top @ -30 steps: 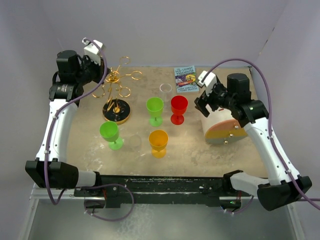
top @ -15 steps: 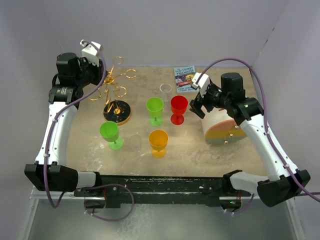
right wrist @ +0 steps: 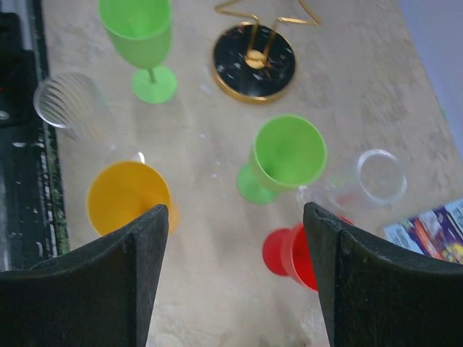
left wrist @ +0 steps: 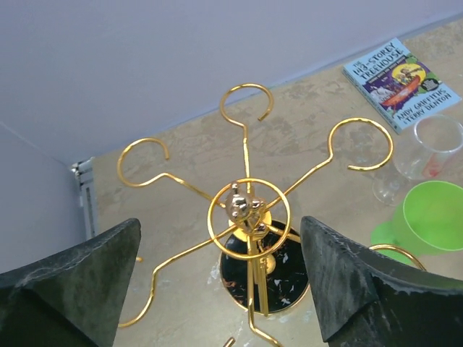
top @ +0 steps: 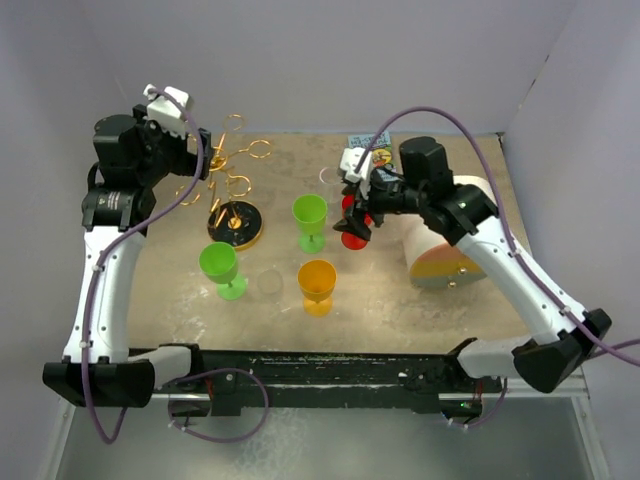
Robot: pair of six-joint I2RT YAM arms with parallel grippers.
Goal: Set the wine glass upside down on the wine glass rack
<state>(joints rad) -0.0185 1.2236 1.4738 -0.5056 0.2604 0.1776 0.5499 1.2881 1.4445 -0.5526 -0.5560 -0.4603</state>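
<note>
Rack, top cam: wine glass rack (top: 235, 222) sits far left on the table (top: 400, 300), upright on its black disc, gold loops fanned out on top.
Left gripper, top cam: left gripper (top: 200, 165) hangs up by the loops on the rack's left side. Can't tell from here if it touches the wire.
Right gripper, top cam: right gripper (top: 358, 215) is right over the red glass (top: 352, 240) and covers most of it.
Glasses, top cam: middle green glass (top: 310, 213) is just left of the red one. The orange glass (top: 317, 283) is nearer the arms and the near green glass (top: 220, 264) stands in front of the rack. A ribbed clear glass (top: 268, 283) sits between those two, and the far clear glass (top: 331, 178) is behind the middle pair. All upright on the table.
Other stuff, top cam: book (top: 365, 142) at the back edge, half hidden by the right arm. A white drum (top: 440, 262) with an orange face is on the right.
Left gripper, left wrist cam: fingers spread wide, gripping nothing. The rack's centre ring and knob show in the gap, but I can't tell if they're level with the pads or lower.
Rack, left wrist cam: loops curl outward from the post, disc straight underneath.
Right gripper, right wrist cam: also wide open, nothing held. The middle green glass and the red glass show below the gap, with the far clear glass just beside both.
</note>
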